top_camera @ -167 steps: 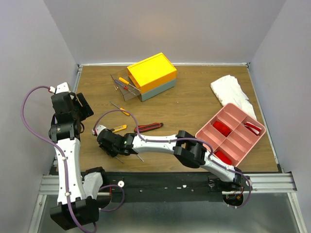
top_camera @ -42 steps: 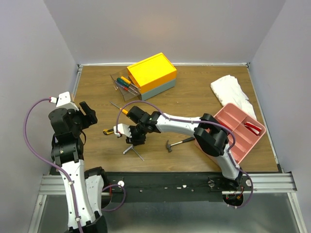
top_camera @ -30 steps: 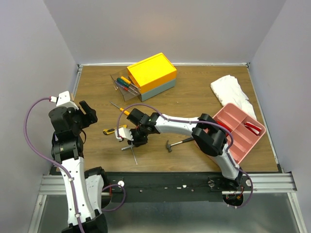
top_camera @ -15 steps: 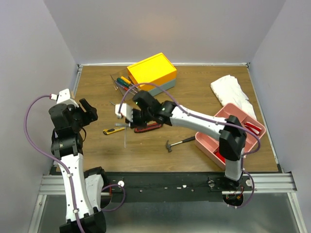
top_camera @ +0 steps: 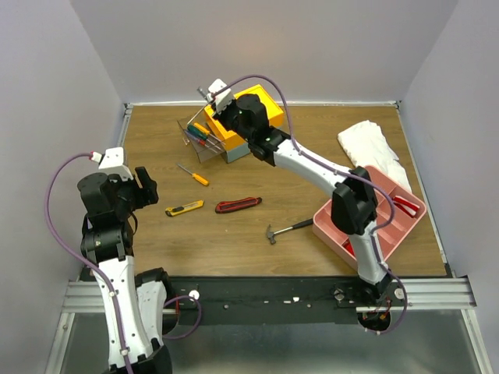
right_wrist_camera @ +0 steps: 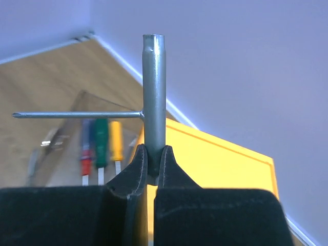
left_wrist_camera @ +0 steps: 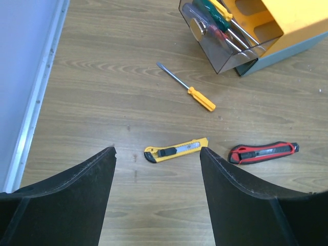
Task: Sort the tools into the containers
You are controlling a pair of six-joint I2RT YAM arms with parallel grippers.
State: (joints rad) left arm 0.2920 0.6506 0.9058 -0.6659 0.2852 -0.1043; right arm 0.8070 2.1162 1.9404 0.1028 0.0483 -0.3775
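Lifted near the box [right_wrist_camera: 220, 154], right fingers [right_wrist_camera: 136, 171] clamp a silver wrench [right_wrist_camera: 154, 92]; left fingers [left_wrist_camera: 61, 205] apart.

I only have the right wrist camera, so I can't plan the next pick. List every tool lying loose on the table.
Observer: Apart from the silver wrench in your right gripper, four lie loose: an orange-handled screwdriver, a yellow utility knife, a red utility knife and a black-handled mini hammer.
Operator: Report the left gripper.
Observer: The left gripper is open and empty, raised, its camera aimed at the yellow utility knife.
Operator: Tell me what's on the far right.
Observer: A pink divided plastic tray with red items in it, and a crumpled white cloth behind it.
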